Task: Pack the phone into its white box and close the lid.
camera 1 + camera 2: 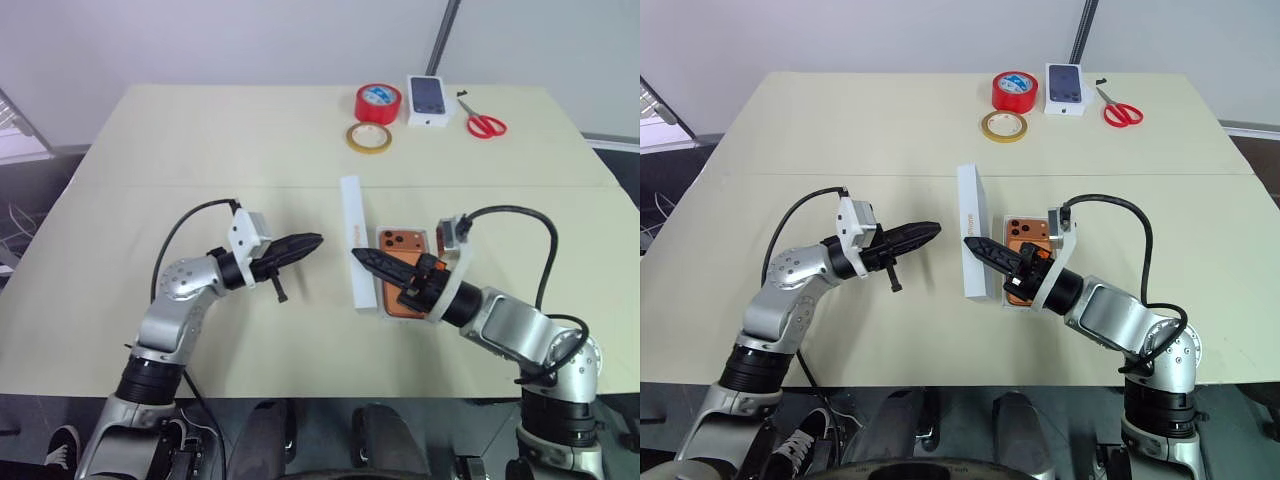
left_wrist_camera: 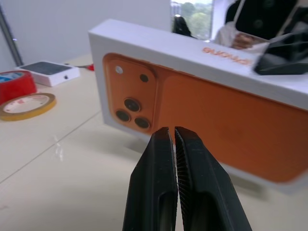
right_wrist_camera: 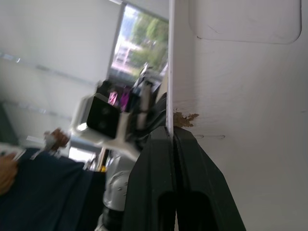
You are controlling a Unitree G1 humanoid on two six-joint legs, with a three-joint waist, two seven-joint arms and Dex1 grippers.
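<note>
Nearest, two black fingers of the left hand (image 2: 174, 137) pressed together, holding nothing, tips aimed at the lid (image 1: 351, 240) from just beside it, apart from it. Lid held on its long edge above the worktop (image 1: 200, 150), white, printed face with an orange phone picture and camera cluster turned toward the left hand. On the lid's other side, right hand (image 3: 171, 134) with fingers clamped on the lid's thin wall, inner white face beside them. Behind the lid, away from the left hand, white box (image 1: 383, 312) lying flat, phone (image 1: 402, 243) inside it, orange back and cameras up, partly hidden by the right arm. Well beyond the lid, toward the far edge: yellow tape ring (image 1: 369, 138), red tape roll (image 1: 378, 103), small white carton (image 1: 428, 98), red scissors (image 1: 484, 123).
</note>
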